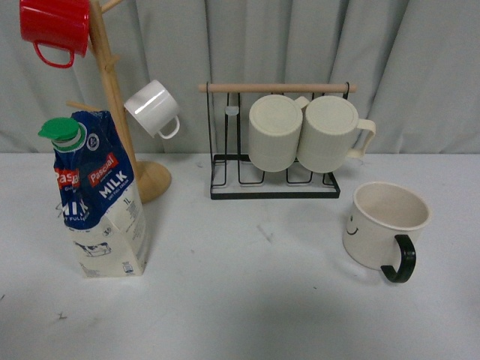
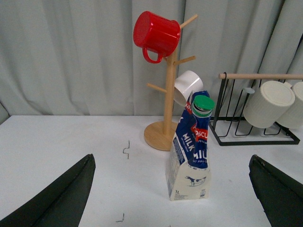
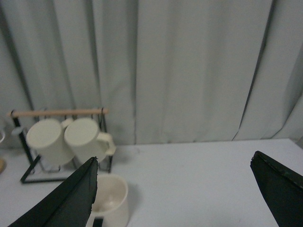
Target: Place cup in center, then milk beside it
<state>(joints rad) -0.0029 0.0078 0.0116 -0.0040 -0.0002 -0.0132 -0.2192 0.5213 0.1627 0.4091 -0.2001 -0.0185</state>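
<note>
The cup (image 3: 113, 198) stands just past one finger (image 3: 71, 201) of the right pincer (image 3: 175, 157), spread wide.

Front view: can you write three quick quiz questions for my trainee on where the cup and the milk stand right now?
1. True or false: the smiley cup already sits at the centre of the table.
2. The Pascual milk carton stands: A) upright at the left, in front of the wooden mug tree; B) inside the rack; C) touching the cup.
3. How many cream mugs hang on the wire rack?
Key: 1 false, it stands to the right; 2 A; 3 two.
</note>
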